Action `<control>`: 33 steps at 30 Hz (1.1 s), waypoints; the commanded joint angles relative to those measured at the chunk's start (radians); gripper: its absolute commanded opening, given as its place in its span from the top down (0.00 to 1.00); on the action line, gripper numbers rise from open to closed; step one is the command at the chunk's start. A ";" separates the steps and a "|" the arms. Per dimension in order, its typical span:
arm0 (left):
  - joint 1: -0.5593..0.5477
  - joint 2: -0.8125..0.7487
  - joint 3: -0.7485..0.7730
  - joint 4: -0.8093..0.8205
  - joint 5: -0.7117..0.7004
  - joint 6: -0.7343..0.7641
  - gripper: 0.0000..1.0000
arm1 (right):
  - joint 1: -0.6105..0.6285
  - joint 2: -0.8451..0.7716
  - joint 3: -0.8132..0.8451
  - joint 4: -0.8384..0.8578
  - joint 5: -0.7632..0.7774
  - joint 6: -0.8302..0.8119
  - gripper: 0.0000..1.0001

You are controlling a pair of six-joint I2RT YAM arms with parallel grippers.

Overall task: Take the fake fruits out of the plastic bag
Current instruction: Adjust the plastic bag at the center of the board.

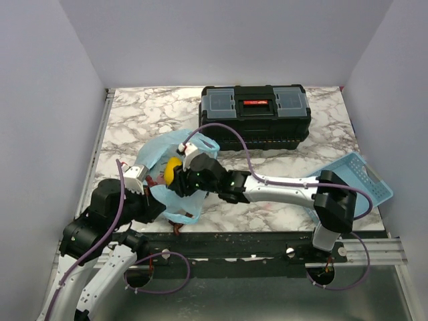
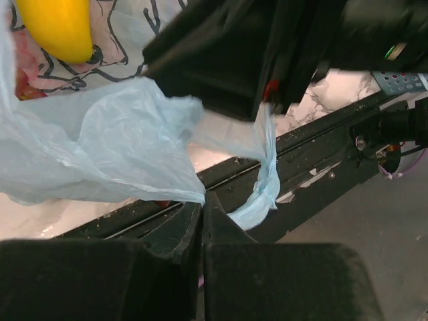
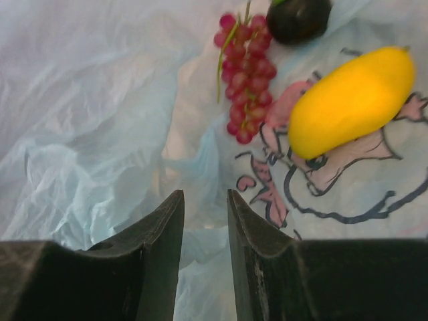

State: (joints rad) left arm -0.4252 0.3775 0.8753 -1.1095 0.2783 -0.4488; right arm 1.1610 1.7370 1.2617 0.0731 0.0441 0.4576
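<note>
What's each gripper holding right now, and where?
Left gripper pinches the plastic bag at its loose edge; right gripper holds nothing, jaws slightly apart.

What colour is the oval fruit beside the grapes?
The oval fruit is bright yellow; right wrist view.

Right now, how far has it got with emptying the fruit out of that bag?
Early on. Nothing looks finished: the grapes, yellow fruit and dark fruit all lie among folds of the bag, none out on the table. In hand: the left gripper pinches the bag's edge, the right gripper hovers slightly open above it. All three fruits remain to lift out.
</note>
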 commanded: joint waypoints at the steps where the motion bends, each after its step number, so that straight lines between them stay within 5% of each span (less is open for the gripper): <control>1: 0.005 0.025 0.025 0.022 0.016 0.008 0.90 | 0.046 0.074 -0.097 0.092 0.030 0.074 0.65; 3: 0.005 0.023 0.038 0.032 0.014 0.015 0.73 | 0.062 0.091 -0.118 0.121 0.033 0.084 0.66; 11: 0.005 0.059 0.169 0.122 -0.188 -0.006 0.31 | 0.074 0.074 -0.151 0.154 0.038 0.090 0.66; 17: 0.005 0.125 0.080 0.263 -0.374 -0.009 0.14 | 0.074 0.039 -0.192 0.208 0.026 0.130 0.65; 27: 0.005 0.221 -0.084 0.422 -0.588 0.037 0.15 | 0.073 0.039 -0.227 0.225 0.004 0.156 0.65; 33: 0.005 0.194 -0.157 0.519 -0.564 0.101 0.57 | 0.074 0.049 -0.223 0.217 -0.027 0.159 0.65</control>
State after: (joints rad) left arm -0.4252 0.6014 0.7570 -0.7071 -0.2539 -0.4076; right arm 1.2293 1.8008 1.0401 0.2722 0.0502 0.6064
